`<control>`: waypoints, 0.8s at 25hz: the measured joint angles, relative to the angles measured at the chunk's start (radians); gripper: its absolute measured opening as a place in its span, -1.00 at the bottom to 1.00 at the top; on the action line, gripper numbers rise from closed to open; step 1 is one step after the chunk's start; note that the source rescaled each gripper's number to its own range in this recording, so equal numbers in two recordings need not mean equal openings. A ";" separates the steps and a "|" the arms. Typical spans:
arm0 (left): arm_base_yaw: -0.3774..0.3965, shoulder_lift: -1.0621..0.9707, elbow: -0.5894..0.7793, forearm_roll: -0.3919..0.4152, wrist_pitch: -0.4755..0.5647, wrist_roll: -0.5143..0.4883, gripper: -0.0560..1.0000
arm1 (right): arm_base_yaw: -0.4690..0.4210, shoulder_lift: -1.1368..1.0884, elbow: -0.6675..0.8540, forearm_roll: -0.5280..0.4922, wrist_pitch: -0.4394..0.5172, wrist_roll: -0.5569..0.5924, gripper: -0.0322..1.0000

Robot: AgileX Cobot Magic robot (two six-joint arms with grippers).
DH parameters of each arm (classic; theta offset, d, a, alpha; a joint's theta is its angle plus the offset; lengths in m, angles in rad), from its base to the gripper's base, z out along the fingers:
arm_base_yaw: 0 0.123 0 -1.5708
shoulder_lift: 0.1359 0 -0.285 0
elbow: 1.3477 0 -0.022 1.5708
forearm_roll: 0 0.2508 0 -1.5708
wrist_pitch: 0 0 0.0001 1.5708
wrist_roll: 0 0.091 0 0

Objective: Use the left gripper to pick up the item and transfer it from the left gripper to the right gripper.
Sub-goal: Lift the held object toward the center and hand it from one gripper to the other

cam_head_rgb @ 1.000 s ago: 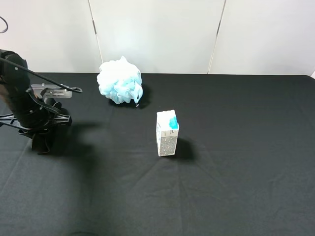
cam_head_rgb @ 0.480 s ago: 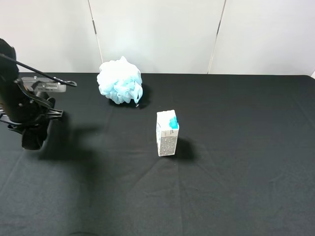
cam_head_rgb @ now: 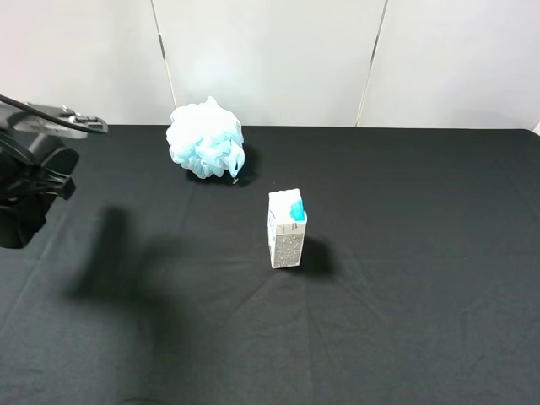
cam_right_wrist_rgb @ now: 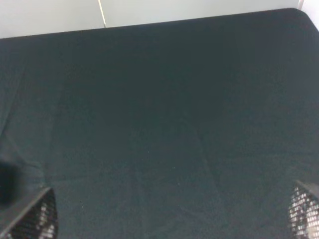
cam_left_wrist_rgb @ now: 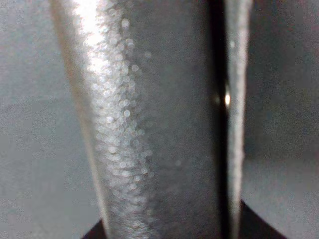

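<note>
My left gripper (cam_head_rgb: 27, 192) hangs above the far left edge of the black table, raised well off the cloth. It is shut on the item, a long flat black case (cam_head_rgb: 18, 226) that hangs down from the fingers. In the left wrist view the case's shiny, grainy surface (cam_left_wrist_rgb: 149, 124) fills the middle of the picture from top to bottom, very close and blurred. My right gripper (cam_right_wrist_rgb: 169, 219) is out of the exterior high view. In the right wrist view its mesh-patterned fingertips (cam_right_wrist_rgb: 35, 219) sit far apart at the picture's corners, open and empty over bare black cloth.
A light-blue-and-white mesh bath puff (cam_head_rgb: 205, 139) lies at the back of the table, left of centre. A small white-and-teal carton (cam_head_rgb: 287, 229) stands upright near the middle. The black cloth (cam_head_rgb: 405, 295) covers the table; a white wall stands behind.
My left gripper has risen from the cloth and moved left toward the picture's edge, carrying the black case up with it. Its shadow on the cloth has spread. The puff and carton have not moved.
</note>
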 joint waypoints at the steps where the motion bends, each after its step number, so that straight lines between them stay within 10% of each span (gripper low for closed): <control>1: 0.000 -0.021 0.000 0.000 0.009 0.008 -0.87 | 0.000 0.000 0.000 0.000 0.000 0.000 1.00; 20: -0.032 -0.110 -0.229 -0.196 0.241 0.228 -0.87 | 0.000 0.000 0.000 0.000 0.000 0.000 1.00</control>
